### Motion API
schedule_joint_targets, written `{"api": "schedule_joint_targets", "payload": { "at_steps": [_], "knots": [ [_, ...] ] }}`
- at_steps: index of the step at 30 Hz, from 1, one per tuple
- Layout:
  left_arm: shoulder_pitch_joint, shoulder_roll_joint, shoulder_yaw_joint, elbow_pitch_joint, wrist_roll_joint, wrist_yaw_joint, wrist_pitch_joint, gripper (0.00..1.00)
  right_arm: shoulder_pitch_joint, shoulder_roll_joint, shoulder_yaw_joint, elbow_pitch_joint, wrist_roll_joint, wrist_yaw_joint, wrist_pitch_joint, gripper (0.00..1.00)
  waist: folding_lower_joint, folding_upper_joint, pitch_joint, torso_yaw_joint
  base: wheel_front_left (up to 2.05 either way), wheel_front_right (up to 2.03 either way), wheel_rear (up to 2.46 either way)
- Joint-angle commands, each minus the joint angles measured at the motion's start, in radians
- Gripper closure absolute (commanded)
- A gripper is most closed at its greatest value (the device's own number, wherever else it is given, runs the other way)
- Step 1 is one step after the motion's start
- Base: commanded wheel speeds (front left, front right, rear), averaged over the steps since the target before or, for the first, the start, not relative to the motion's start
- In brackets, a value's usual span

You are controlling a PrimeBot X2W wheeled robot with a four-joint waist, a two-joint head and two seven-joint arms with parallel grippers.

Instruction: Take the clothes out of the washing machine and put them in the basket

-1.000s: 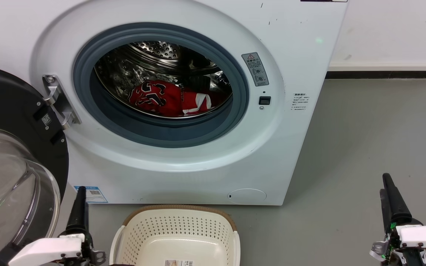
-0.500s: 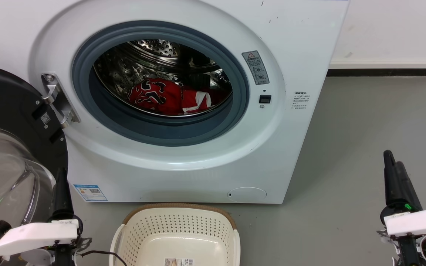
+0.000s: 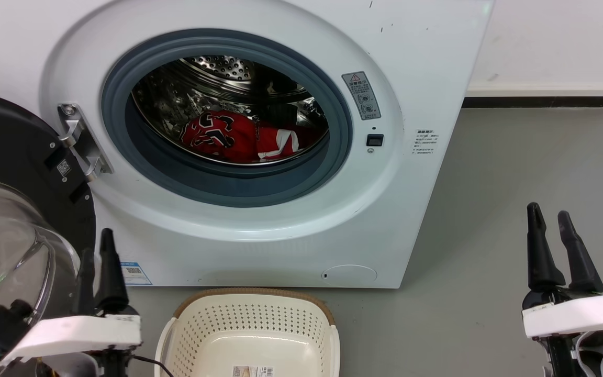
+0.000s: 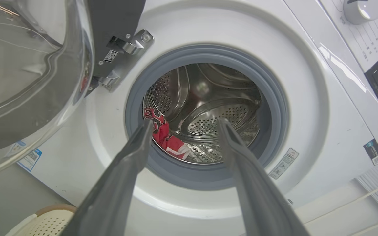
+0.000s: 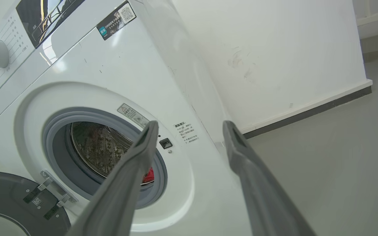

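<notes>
Soft red jerseys (image 3: 238,139) lie bunched low inside the washing machine (image 3: 411,78), probably best pinched at a raised fold, while left tool (image 3: 96,264) and right tool (image 3: 557,246) hover outside, both spread apart.

A warning-triangle sticker (image 3: 361,96) marks the washing machine (image 3: 427,63); its small print is unreadable.

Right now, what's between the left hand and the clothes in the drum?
Nothing solid. In the left wrist view the open left hand aims through the washing machine porthole at the clothes, past the grey door seal.
</notes>
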Motion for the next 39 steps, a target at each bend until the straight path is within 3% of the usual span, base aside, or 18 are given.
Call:
{"api": "schedule_joint_targets", "payload": {
  "at_steps": [1,7,19,39],
  "knots": [
    [-0.001,0.002,-0.019,-0.034,0.068,0.007,-0.011,0.00,-0.001,-0.007,0.004,-0.028,-0.051,0.000,-0.013,0.00,-0.0001,0.0000,0.000,0.000,0.00,0.00,0.00],
    [0.009,0.003,-0.083,-0.071,0.215,0.044,-0.029,0.00,0.006,-0.007,0.020,-0.050,-0.150,0.000,-0.031,0.00,-0.0001,0.0000,0.002,-0.001,0.00,0.00,0.00],
    [0.022,0.014,-0.175,-0.095,0.430,0.078,-0.062,0.00,0.033,-0.008,0.032,-0.039,-0.306,0.000,-0.064,0.00,-0.0001,0.0000,0.000,-0.003,0.00,0.00,0.00],
    [0.043,0.072,-0.296,-0.022,0.623,0.152,-0.108,0.00,0.058,-0.008,0.039,0.033,-0.484,0.000,-0.110,0.00,-0.0001,0.0000,-0.007,-0.006,0.00,0.00,0.00]
  ]
}}
